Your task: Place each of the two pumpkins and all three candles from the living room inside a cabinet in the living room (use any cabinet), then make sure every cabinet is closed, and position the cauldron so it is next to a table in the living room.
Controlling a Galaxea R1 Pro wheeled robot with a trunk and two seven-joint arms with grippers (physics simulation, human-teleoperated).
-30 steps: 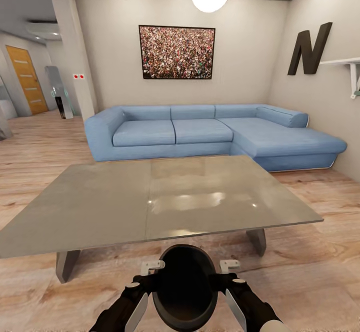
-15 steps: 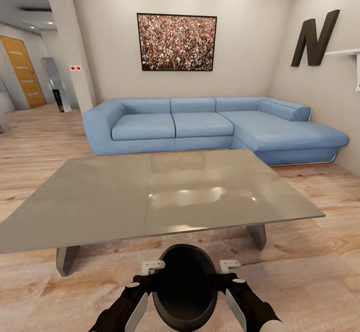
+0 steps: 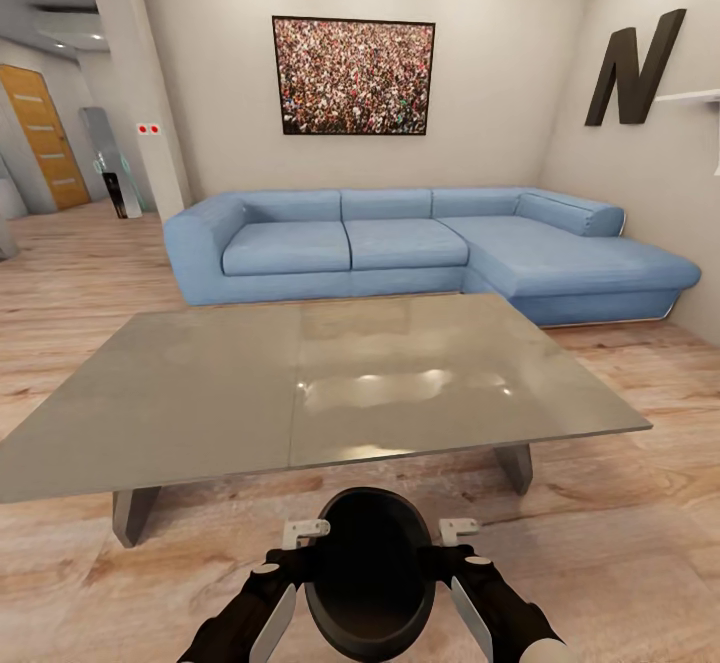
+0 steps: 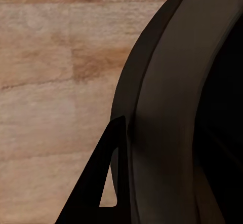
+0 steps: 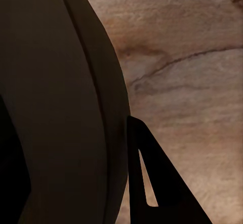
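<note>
now the cauldron (image 3: pixel 370 568) sits clamped between the left hand (image 3: pixel 290 583) and right hand (image 3: pixel 455 583), before the table (image 3: pixel 300 393).

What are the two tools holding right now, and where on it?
The cauldron, carried between both arms: left tool and right tool each at opposite sides of its rim.

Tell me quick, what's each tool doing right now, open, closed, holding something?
Left tool: pressed against the left side of the black cauldron; open or shut cannot be told.
Right tool: pressed against the cauldron's right side; also cannot be told.
</note>
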